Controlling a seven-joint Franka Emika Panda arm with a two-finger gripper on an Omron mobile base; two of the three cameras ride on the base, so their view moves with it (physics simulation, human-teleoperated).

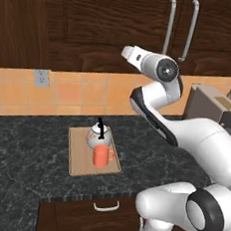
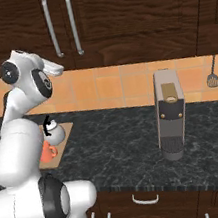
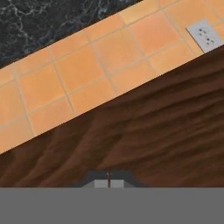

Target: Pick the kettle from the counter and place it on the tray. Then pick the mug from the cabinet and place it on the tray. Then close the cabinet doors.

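While no readable writing shows, end effector (image 3: 108,180) pressed together (empty), facing cabinet doors (image 3: 144,127).

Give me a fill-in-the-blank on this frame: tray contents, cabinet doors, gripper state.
1. The white kettle and the orange mug both stand on the ____.
2. The two cabinet doors above the counter are ____.
3. In the hand view the gripper has its fingertips pressed together, so it is ____.
4. On the tray, the mug stands nearer the counter's front edge than the ____.

Missing words: tray; closed; shut; kettle
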